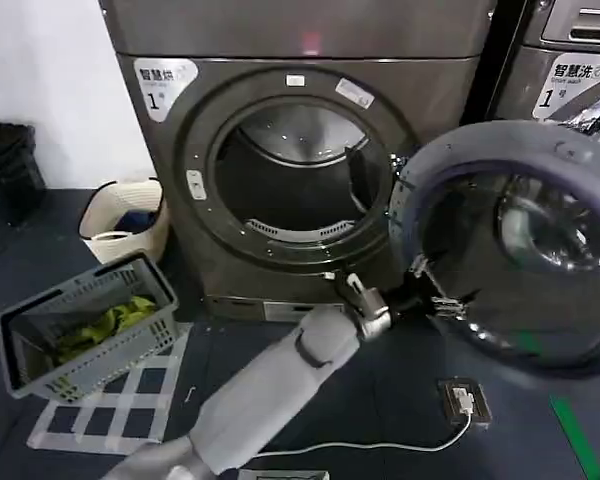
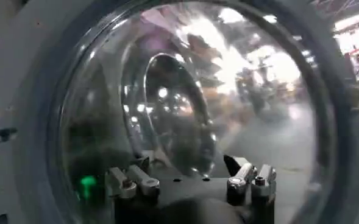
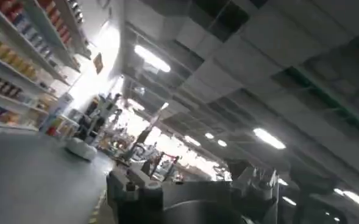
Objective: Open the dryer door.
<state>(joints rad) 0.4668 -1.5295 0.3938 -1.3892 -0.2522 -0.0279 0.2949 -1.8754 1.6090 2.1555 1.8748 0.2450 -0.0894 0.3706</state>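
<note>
Door (image 1: 520, 245) is already standing swung wide to the right of the drum opening (image 1: 295, 180), glass bowl facing the robot, round so no real long axis. Left gripper (image 1: 428, 285) is sitting at the door's lower left rim, jaws spread, gripping nothing. Judgement: draw the left arm back from the door, slowly. Right gripper (image 3: 191, 189) is idling, jaws apart, pointing at the ceiling.

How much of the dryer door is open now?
Mostly done: the dryer door is swung wide and the drum is showing. In hand: the left end effector is at the door's inner rim, fingers spread. Left: probably just pulling that arm away.
</note>
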